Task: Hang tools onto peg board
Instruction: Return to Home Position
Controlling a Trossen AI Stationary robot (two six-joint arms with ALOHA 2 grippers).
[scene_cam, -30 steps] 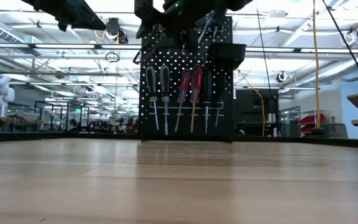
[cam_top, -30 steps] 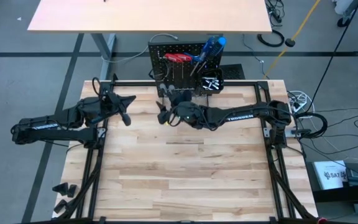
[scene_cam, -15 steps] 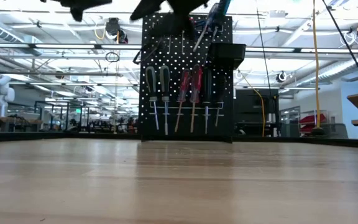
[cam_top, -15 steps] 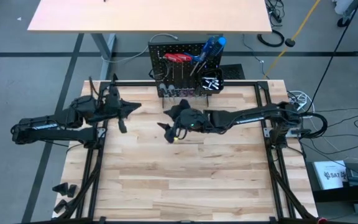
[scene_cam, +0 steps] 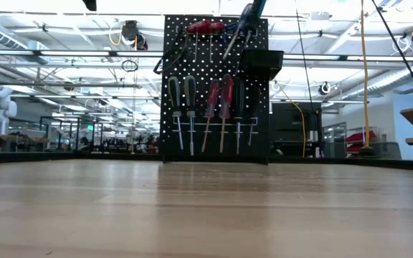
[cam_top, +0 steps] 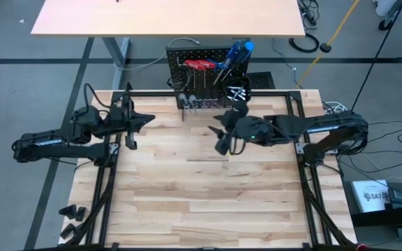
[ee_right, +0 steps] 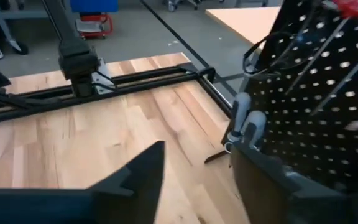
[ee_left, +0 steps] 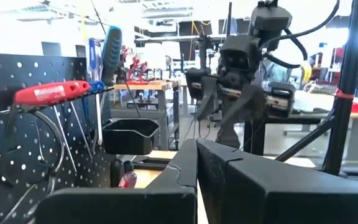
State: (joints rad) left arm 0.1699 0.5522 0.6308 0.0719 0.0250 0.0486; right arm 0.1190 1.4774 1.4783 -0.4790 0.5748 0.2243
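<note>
Starting with the right gripper [cam_top: 220, 136], we see its two fingers spread apart with nothing between them. It is in front of the peg board [scene_cam: 176, 43], opposite the board's right half, near it but not touching, and lifted off the table [scene_cam: 206, 215]. The left gripper [cam_top: 149, 119] has its fingers pressed together on nothing. It sits in front of the peg board too, just past the board's left edge, and points across the board's face toward the right arm.

Moving out to the peg board itself, we find it upright at the table's far edge with the tools [scene_cam: 227, 107] hung on its front. Along the middle row, from the board's left, hang two grey-handled screwdrivers [scene_cam: 182, 93], then two red-handled screwdrivers [scene_cam: 219, 94], then a dark-handled one [scene_cam: 239, 97], all with shafts pointing down. At the top of the board the red-handled keys [scene_cam: 205, 27] lie across hooks, their thin rods hanging below. At the board's upper right is the black bin [scene_cam: 262, 61], and a blue-handled screwdriver [scene_cam: 250, 13] hangs beside it, handle up. From above, something pale shows in that bin [cam_top: 237, 93], though we cannot make out what it is.
</note>
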